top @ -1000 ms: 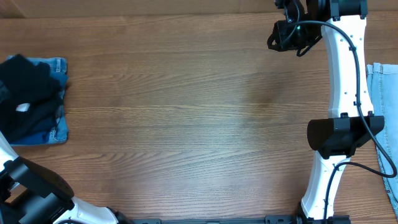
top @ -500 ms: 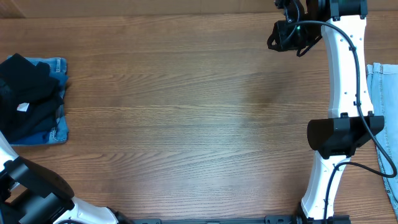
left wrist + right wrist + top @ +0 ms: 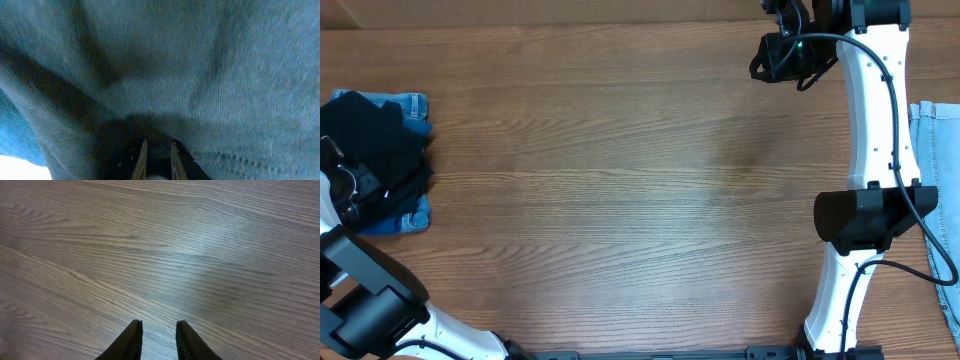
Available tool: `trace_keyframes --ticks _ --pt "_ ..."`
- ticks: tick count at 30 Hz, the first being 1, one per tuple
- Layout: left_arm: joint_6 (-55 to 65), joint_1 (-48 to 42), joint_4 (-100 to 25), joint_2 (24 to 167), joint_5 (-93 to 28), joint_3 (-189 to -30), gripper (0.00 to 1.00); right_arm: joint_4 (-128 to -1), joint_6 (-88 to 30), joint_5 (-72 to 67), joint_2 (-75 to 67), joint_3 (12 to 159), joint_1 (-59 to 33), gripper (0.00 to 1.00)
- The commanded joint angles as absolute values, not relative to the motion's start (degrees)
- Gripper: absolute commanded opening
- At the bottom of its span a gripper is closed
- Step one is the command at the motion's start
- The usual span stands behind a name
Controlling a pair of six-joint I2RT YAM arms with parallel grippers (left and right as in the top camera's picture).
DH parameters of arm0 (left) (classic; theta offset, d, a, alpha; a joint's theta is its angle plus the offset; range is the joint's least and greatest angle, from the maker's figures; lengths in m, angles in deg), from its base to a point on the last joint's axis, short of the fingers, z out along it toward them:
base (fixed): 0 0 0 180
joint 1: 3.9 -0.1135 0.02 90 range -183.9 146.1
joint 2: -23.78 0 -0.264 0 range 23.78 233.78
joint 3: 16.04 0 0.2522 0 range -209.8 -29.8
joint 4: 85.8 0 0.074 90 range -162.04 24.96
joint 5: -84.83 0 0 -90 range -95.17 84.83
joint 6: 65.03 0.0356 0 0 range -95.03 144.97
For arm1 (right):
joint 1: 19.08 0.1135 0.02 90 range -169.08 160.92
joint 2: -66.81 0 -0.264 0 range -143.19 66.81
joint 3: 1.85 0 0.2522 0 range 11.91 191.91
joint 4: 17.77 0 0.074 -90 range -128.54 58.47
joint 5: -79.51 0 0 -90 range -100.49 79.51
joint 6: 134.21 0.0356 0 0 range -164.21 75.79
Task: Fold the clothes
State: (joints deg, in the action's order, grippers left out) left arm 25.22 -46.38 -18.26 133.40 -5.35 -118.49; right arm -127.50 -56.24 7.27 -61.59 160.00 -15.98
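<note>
A dark garment lies on folded blue jeans at the far left of the table. My left gripper is low at the left edge of this pile. In the left wrist view its fingers stand slightly apart and press into a dark fold of blue-grey cloth that fills the frame. My right gripper hangs at the back right over bare wood. In the right wrist view its fingers are apart and empty.
A light blue denim piece lies at the right edge of the wooden table, partly behind the right arm. The right arm's white links run from the front edge to the back right.
My left gripper has moved down and to the right across the pile. The white tag seen on the dark garment no longer shows. The right arm has not moved.
</note>
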Motion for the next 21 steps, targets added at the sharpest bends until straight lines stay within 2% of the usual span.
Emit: trace_keyframes --ticks 1,4,8,12,16,17,18,19,20,21 --pt "22.16 -46.58 -17.03 133.36 -7.39 -118.55 0.22 -127.28 -56.26 7.58 -59.67 161.55 -16.01 0.27" --pt "22.16 -46.58 -16.25 133.36 -9.79 -123.47 0.27 -127.3 -56.24 7.58 -59.67 161.55 -16.01 0.26" --pt "22.23 -46.58 -11.79 133.36 -16.2 -134.11 0.51 -127.3 -56.24 7.58 -59.67 161.55 -16.01 0.27" --pt "23.78 -44.85 -7.16 132.88 -21.0 -146.18 0.56 -127.08 -56.22 7.58 -59.67 161.55 -16.01 0.32" --pt "29.35 -33.88 -4.01 132.73 -24.22 -150.27 0.64 -127.04 -56.22 10.75 -59.67 161.55 -16.01 0.72" --pt "30.47 -31.58 -3.7 132.73 -24.04 -150.27 0.67 -126.75 -56.2 11.49 -59.67 161.55 -16.01 0.76" --pt "31.65 -26.75 -3.81 132.73 -23.26 -150.27 0.72 -126.08 -54.62 11.43 -59.67 161.55 -16.05 1.0" --pt "31.63 -23.12 -4.42 132.75 -21.22 -150.25 0.84 -125.12 -52.92 10.84 -59.67 161.55 -16.4 1.0" --pt "31.6 -18.78 -5.28 132.81 -17.83 -150.25 1.0 -123.3 -50.03 8.52 -59.67 161.55 -17.1 1.0" --pt "31.6 -15.43 -5.84 132.86 -14.75 -150.25 1.0 -120.96 -47.52 7.01 -59.69 161.55 -18.13 1.0"
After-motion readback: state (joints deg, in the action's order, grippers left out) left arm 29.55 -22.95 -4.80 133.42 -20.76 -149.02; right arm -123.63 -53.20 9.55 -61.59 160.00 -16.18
